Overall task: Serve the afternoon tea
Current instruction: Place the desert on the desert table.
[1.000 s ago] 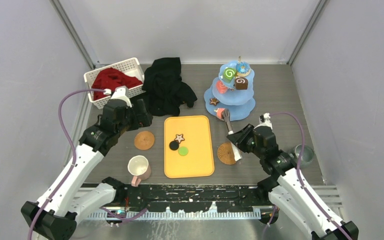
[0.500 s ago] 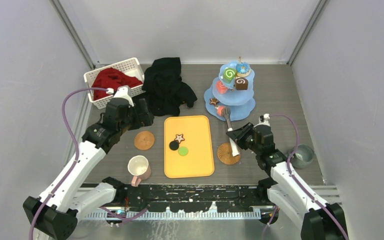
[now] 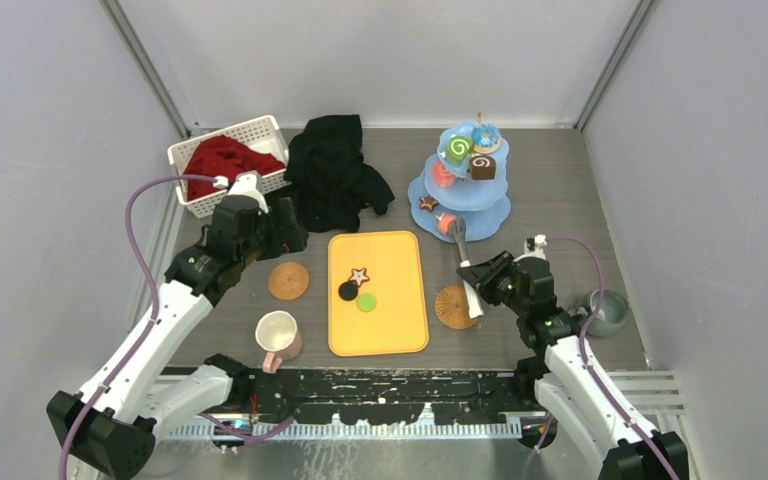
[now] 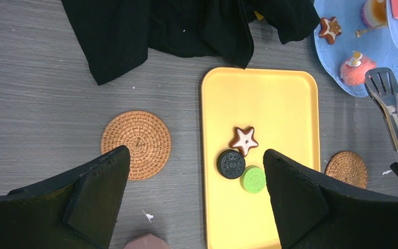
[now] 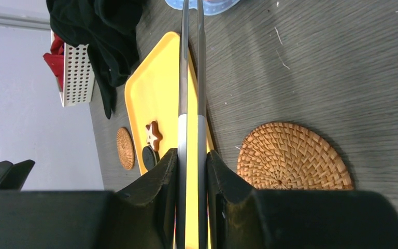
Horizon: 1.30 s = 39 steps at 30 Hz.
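The pale-blue stand (image 3: 491, 214) at the back right carries a green swirl roll (image 3: 458, 149), a blue donut (image 3: 486, 136), a brown cube (image 3: 482, 166), a star cookie (image 3: 427, 203) and a pink sweet (image 3: 444, 222). My right gripper (image 3: 480, 290) is shut on metal tongs (image 3: 463, 258); their head lies just right of the pink sweet (image 4: 353, 72). A second star cookie (image 3: 359, 276), a black cookie (image 3: 348, 291) and a green cookie (image 3: 366, 301) lie on the yellow tray (image 3: 400, 325). My left gripper (image 4: 194, 153) hangs open above the tray's left edge. The cream mug (image 3: 278, 334) and the grey mug (image 3: 608, 311) stand near the front.
Two woven coasters (image 3: 288, 281) (image 3: 453, 306) flank the tray. A black cloth (image 3: 332, 175) lies behind the tray. A white basket (image 3: 222, 160) with red cloth sits at the back left. Grey walls enclose the table on three sides.
My right arm has drawn in, and its gripper and the tongs have shifted slightly right. The tongs' head stays by the pink sweet. The left arm has barely moved.
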Each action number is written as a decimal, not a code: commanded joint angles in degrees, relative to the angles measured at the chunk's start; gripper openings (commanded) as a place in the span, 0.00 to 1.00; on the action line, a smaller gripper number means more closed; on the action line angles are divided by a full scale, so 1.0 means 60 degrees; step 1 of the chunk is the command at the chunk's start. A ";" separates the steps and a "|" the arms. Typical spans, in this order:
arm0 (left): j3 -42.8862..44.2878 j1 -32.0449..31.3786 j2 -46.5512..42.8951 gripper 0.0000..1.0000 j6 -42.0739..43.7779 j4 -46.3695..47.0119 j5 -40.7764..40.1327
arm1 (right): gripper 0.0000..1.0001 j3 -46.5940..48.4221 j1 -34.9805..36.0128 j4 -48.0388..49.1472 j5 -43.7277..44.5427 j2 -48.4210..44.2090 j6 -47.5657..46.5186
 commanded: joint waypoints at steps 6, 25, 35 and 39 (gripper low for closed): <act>0.0256 0.0035 -0.0191 0.99 0.0051 0.0356 -0.0033 | 0.17 0.0405 -0.0046 -0.1056 0.0398 -0.0331 -0.0352; 0.0232 0.0042 -0.0210 0.99 -0.0013 0.0418 0.0109 | 0.35 0.0841 -0.0048 -0.2119 0.0915 -0.0953 -0.0709; 0.0210 0.0043 -0.0265 0.99 0.0029 0.0457 0.0050 | 0.38 0.1955 -0.0053 -0.3364 0.1228 -0.1295 -0.1413; 0.0215 0.0043 -0.0274 0.99 0.0073 0.0353 -0.0019 | 0.29 0.2843 -0.0058 -0.4624 0.1322 -0.1293 -0.2274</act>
